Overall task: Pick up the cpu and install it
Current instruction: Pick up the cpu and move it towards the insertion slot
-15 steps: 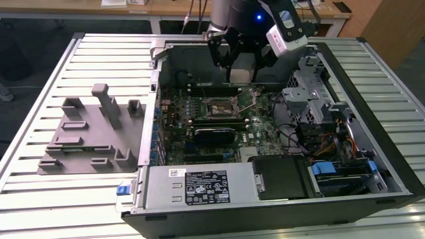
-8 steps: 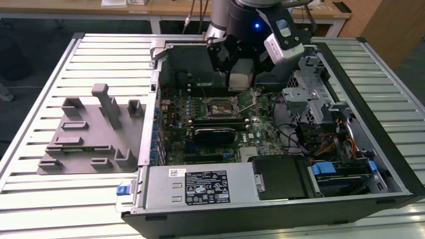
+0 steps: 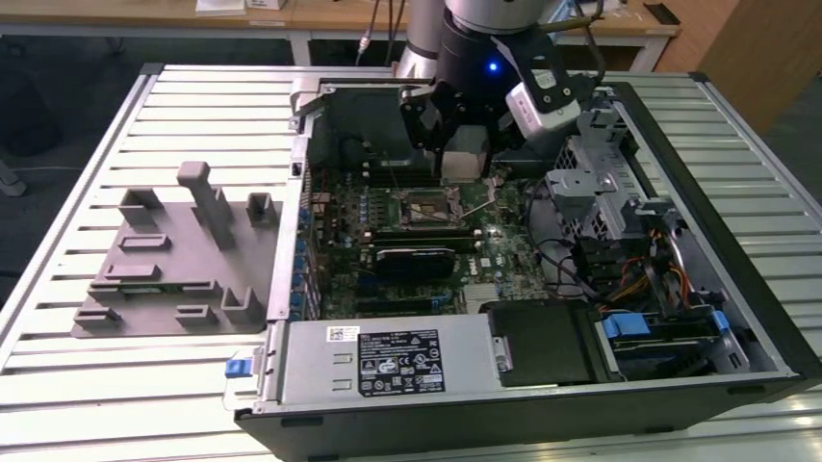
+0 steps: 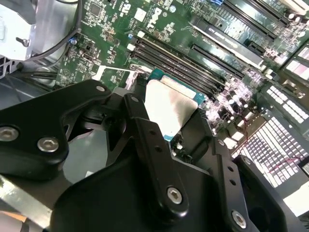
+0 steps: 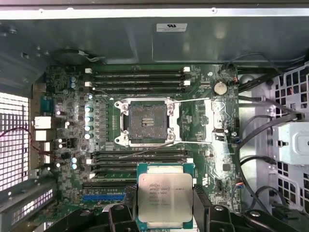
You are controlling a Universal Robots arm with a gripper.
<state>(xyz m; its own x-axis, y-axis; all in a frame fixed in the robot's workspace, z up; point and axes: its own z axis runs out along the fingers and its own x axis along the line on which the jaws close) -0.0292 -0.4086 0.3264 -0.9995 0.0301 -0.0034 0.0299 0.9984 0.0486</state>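
Note:
The cpu, a flat square chip with a silver top plate and a pale green rim, sits between my black fingers in both wrist views. My gripper is shut on the cpu and holds it above the green motherboard, a short way from the socket. The socket stands open and bare, its metal frame and lever swung back. In the exterior view my gripper hangs inside the open computer case, just beyond the socket.
Long black memory slots flank the socket. A grey box with a black label fills the case's near end. A metal drive cage and cables stand at the exterior view's right. A grey fixture lies on the slatted table.

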